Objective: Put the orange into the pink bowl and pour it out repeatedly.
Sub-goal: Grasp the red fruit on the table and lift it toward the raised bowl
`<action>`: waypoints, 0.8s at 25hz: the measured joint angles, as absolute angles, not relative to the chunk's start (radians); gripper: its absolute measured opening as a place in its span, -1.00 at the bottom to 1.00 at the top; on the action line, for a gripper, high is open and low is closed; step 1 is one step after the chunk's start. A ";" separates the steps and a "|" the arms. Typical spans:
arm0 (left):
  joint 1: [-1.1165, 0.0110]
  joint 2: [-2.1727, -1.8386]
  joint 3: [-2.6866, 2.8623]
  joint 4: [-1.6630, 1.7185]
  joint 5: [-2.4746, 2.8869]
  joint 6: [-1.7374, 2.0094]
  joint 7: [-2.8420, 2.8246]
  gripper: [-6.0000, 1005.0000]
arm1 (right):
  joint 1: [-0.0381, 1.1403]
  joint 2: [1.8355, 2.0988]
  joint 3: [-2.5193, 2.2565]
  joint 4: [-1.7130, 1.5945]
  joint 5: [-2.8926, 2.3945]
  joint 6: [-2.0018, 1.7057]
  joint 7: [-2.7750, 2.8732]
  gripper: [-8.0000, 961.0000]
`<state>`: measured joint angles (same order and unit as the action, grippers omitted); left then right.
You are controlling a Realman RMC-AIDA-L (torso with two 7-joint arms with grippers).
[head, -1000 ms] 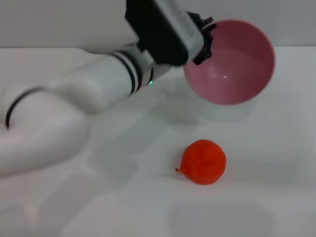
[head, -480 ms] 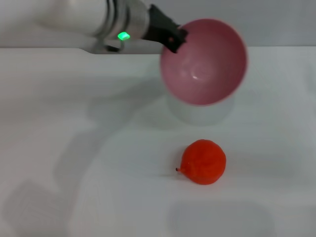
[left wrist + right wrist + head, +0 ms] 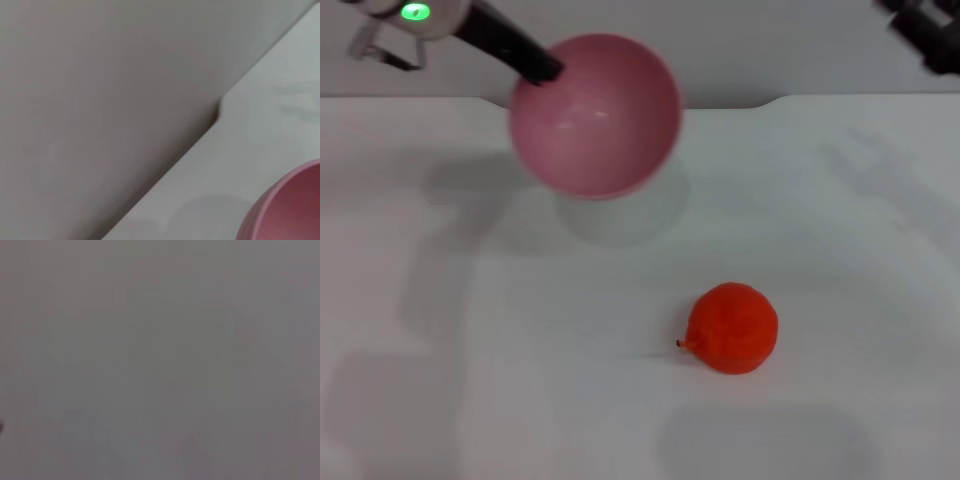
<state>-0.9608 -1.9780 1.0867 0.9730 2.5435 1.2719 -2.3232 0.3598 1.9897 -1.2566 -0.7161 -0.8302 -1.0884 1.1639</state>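
Head view: a round, deep, glossy pink plastic bowl [image 3: 596,116] hangs above the far left part of the smooth white table [image 3: 470,350], tilted so its open side faces the camera; its inside is plain, with a small highlight, and holds nothing. The left gripper [image 3: 542,70] meets the bowl at its upper left rim, where a dark finger [image 3: 510,45] runs down to the edge; the gripper is pinching the pink bowl by that rim. A green light glows on the left arm at the top left corner. A soft shadow lies on the table beneath the bowl. The bright red-orange, slightly lumpy roundish orange [image 3: 731,327] rests on the table nearer the camera and to the right of the bowl, well apart from it, its tiny dark stem nub pointing left. A dark part of the right gripper [image 3: 923,28] shows at the top right corner, high and far from both things; whether it is spread or pressed together cannot be told.

Left wrist view: only a curved pink segment of the bowl [image 3: 290,210] shows in one corner, against the white table edge [image 3: 260,130] and a flat grey wall [image 3: 100,100]. The orange does not show here.

Right wrist view: a featureless grey surface, nothing recognisable.
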 joint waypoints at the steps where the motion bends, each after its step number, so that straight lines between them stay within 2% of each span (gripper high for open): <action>1: -0.961 -1.978 1.087 0.973 2.544 1.272 -2.323 -0.90 | 0.361 1.988 -1.237 -0.755 -0.942 -1.063 1.244 0.03; 6: -0.931 -1.956 1.020 0.972 2.592 1.299 -2.332 -0.90 | 0.390 1.990 -1.155 -0.920 -1.435 -1.033 1.655 0.03; 11: -0.890 -1.946 1.013 0.976 2.593 1.309 -2.340 -0.90 | 0.499 1.991 -1.153 -0.984 -1.879 -1.149 1.981 0.03; 13: -0.887 -1.947 1.013 0.976 2.593 1.309 -2.340 -0.90 | 0.555 2.002 -1.157 -0.985 -2.013 -1.232 2.043 0.03; 15: -0.882 -1.950 1.013 0.976 2.594 1.305 -2.340 -0.90 | 0.598 2.024 -1.157 -0.992 -2.110 -1.331 2.064 0.03; 18: -0.878 -1.953 1.012 0.975 2.593 1.301 -2.337 -0.90 | 0.631 2.054 -1.157 -1.025 -2.190 -1.445 2.075 0.03; 20: -0.876 -1.954 1.012 0.974 2.593 1.300 -2.335 -0.90 | 0.641 2.063 -1.164 -1.044 -2.226 -1.487 2.096 0.03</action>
<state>-0.8756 -1.9543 1.0123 0.9739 2.5928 1.2997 -2.3352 0.6406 2.0625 -1.1636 -1.0437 -2.2258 -1.4872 2.0963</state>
